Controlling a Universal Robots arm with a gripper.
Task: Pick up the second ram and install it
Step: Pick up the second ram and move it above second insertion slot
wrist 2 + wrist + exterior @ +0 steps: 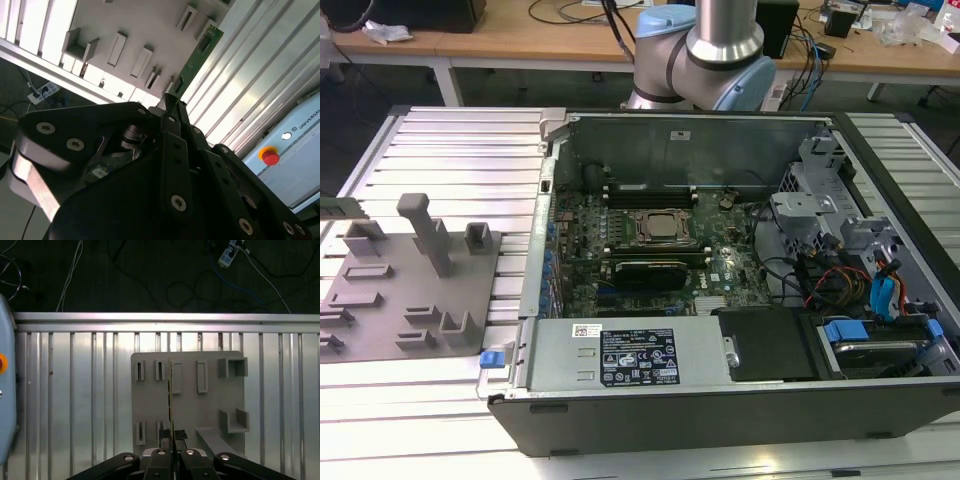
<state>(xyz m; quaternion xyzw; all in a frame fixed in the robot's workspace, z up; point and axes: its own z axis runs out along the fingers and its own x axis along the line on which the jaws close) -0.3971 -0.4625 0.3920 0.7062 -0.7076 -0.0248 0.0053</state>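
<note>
The pick-up looks done: the end effector (171, 104) grips the second ram (198, 59), held over the grey holder plate (190, 410) mid-frame in both wrist views, and seating it in the open computer case (720, 415) is not yet done.

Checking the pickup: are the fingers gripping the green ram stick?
Yes, the fingers clamp one end of the second ram, which juts out beyond them.

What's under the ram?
The grey slotted tray on the ribbed table. The gripper is shut on the ram; its held end is covered by the fingers, and the tray right behind it is hidden.
</note>
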